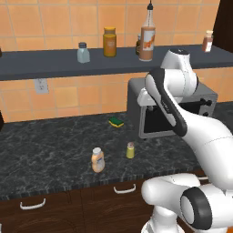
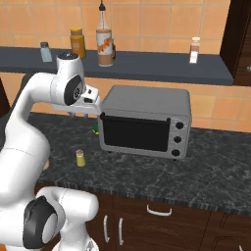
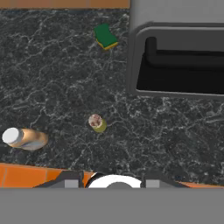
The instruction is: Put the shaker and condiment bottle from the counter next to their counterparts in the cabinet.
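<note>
While the shaker [image 3: 96, 123] stands clear on open counter [image 3: 52, 78], gripper (open, empty) hovers high.

The counter [image 1: 54, 150] was black with white veining; the shaker [image 1: 130, 150] yellow-green; the bottle [image 1: 97, 160] pale peach. The sponge [image 1: 116, 122] was green and yellow; the tiles [image 1: 54, 22] orange.

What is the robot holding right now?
Nothing. The shaker and condiment bottle both stand on the counter, away from the open end effector.

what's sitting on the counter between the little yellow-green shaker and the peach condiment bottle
Nothing. In the left base view, only bare black counter separates the shaker from the condiment bottle; the hand view shows the same.
</note>
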